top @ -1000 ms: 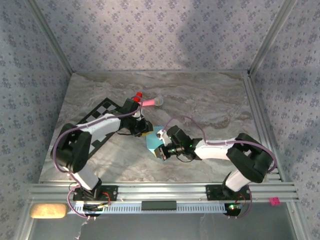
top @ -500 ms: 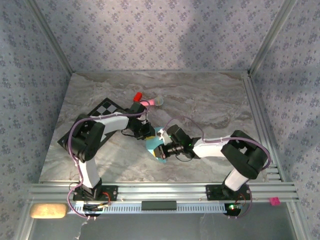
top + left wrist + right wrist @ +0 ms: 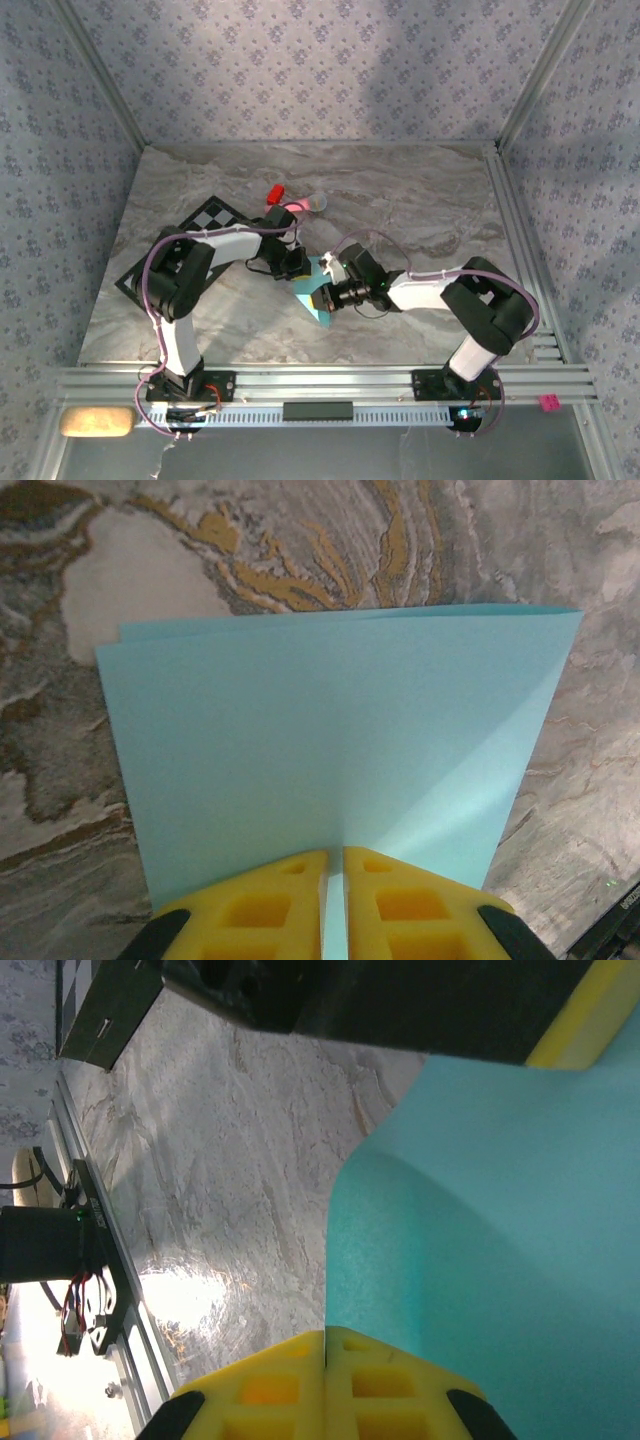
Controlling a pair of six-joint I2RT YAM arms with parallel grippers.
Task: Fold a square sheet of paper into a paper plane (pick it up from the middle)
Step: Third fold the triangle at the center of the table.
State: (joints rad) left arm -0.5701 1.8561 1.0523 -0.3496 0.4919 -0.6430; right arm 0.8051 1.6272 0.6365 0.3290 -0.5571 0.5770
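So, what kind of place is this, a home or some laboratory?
Most likely a robot test cell in a laboratory, not a home: the left arm and the right arm are bolted to an aluminium rail at the near edge of a marble-patterned table, closed in by patterned walls.

The square sheet of paper point(image 3: 318, 297) is thin and light blue. It sits just below centre in the top view, doubled into two slightly offset layers, its surface bowed rather than flat.

One light-blue sheet of paper point(image 3: 308, 294), one checkered mat point(image 3: 207, 215), one pink stick toy point(image 3: 296, 205), one marble-patterned bench point(image 3: 420, 200), two grippers, left gripper point(image 3: 333, 858) and right gripper point(image 3: 325, 1340)
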